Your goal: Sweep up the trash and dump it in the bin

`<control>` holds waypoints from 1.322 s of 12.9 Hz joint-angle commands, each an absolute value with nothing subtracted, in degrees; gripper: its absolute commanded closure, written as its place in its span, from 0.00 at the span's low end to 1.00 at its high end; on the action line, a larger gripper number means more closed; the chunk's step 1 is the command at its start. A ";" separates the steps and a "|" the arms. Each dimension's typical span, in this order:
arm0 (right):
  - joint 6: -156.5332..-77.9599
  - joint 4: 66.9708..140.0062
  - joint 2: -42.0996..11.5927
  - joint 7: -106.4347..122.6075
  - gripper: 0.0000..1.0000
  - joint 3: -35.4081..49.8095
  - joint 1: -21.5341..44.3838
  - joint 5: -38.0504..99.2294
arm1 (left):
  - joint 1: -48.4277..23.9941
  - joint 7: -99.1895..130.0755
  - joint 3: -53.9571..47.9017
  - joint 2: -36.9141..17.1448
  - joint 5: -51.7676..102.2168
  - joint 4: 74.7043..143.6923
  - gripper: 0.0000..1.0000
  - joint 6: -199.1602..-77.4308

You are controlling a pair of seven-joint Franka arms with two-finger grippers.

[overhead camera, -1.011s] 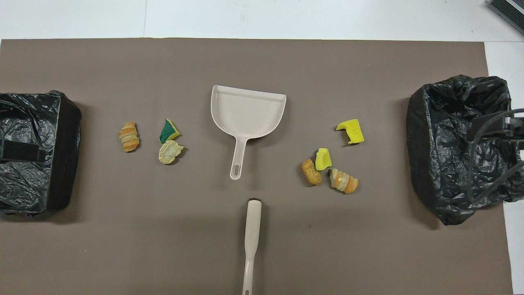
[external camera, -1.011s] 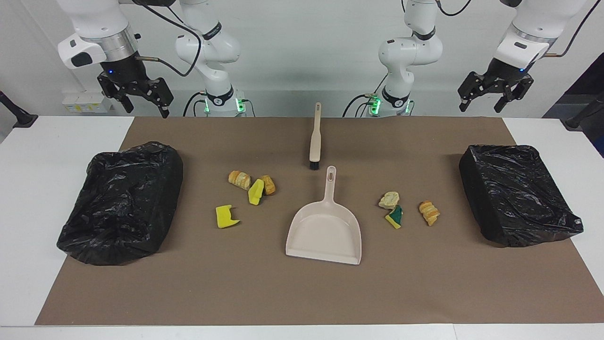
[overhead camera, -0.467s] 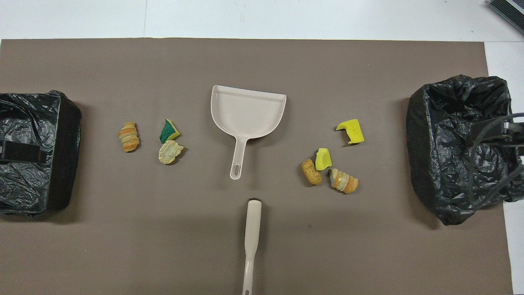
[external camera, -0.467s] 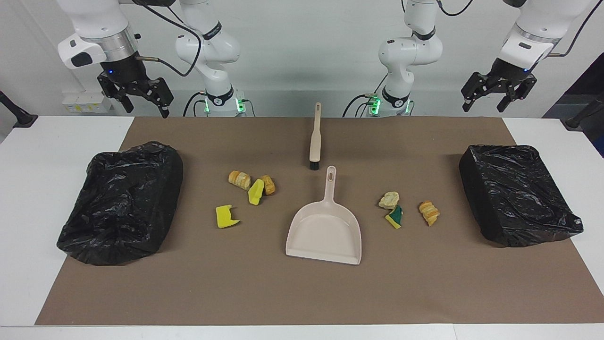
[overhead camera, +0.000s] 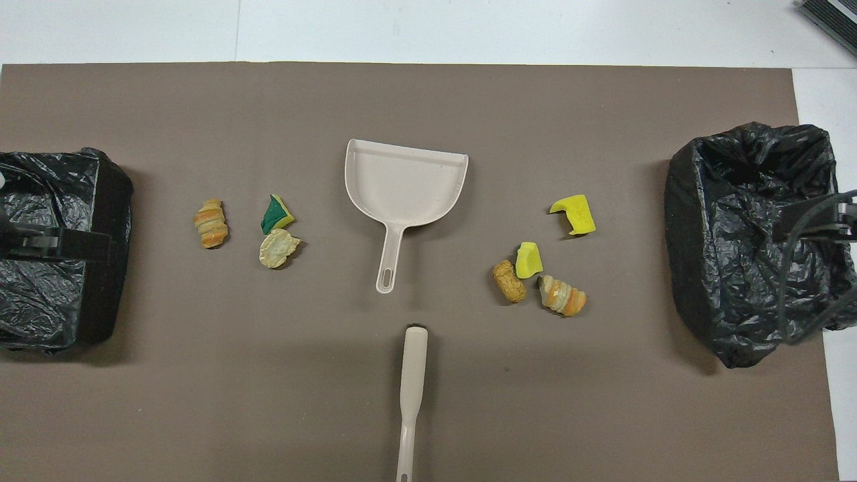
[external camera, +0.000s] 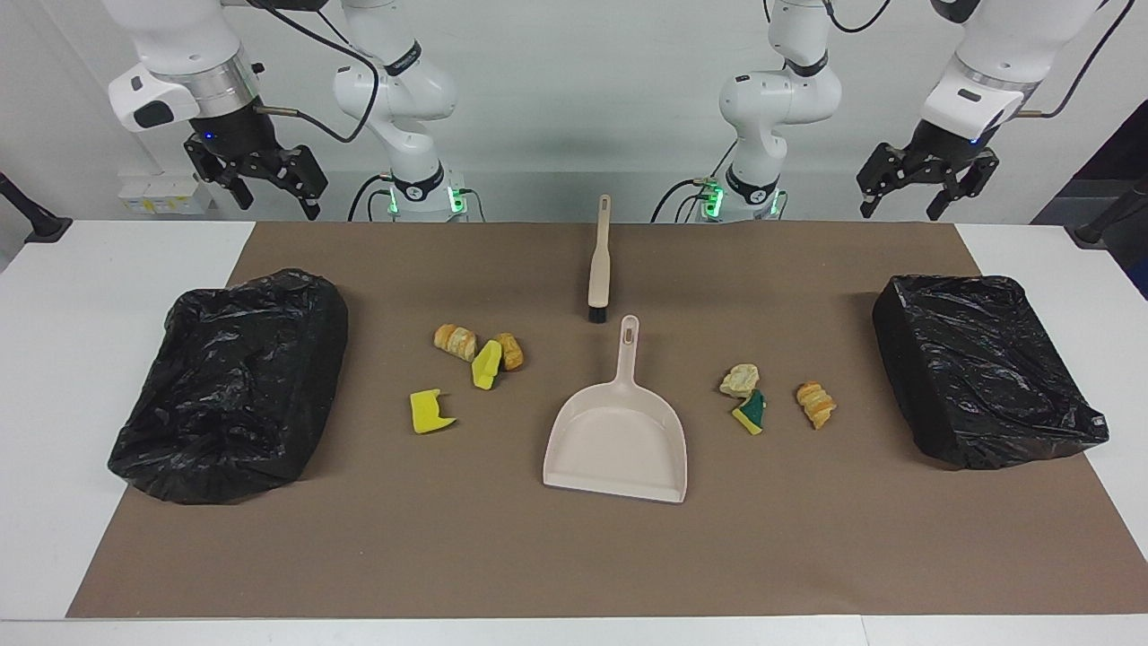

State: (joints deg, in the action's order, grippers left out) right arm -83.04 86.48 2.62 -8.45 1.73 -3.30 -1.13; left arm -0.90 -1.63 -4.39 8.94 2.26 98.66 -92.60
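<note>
Nothing picked up yet, this looks like the very start. Right gripper point(external camera: 263, 182) is raised above the bin, at its own end, jaws spread, empty. Left gripper point(external camera: 917, 187) is up over the bin at the other end, jaws also spread, empty.

Layout on the brown mat point(external camera: 574, 556):
- Brush point(external camera: 598, 260) lies mid-mat, handle pointing at the robots, bristles just short of the dustpan handle.
- Dustpan point(external camera: 617, 435) sits flat at the mat's centre, empty, mouth facing away from the robots.
- Trash is in two clusters either side of the pan. Toward the right arm's end: two pastry pieces point(external camera: 456, 341), a yellow-green sponge chunk point(external camera: 486, 366) and a yellow sponge chunk point(external camera: 429, 411). Toward the left arm's end: a pale scrap point(external camera: 739, 379), a green-and-yellow sponge bit point(external camera: 750, 412) and a croissant piece point(external camera: 816, 404).
- A black-bagged bin point(external camera: 233, 381) stands near the mat's edge at the right arm's end, a second bagged bin point(external camera: 982, 368) at the left arm's end.

Next, as I read it: one arm drops onto the brush handle, the other onto the dustpan handle. Both handles are thin and lie flat, so the grasp needs a low, straight-down approach with the fingers across the handle. Then sweep each cluster sideways toward the pan mouth.
</note>
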 commanded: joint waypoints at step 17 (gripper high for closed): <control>-104.23 79.12 -21.51 -38.57 0.00 5.19 22.57 -0.70 | -44.79 34.61 -3.87 21.99 4.04 138.86 0.00 -116.80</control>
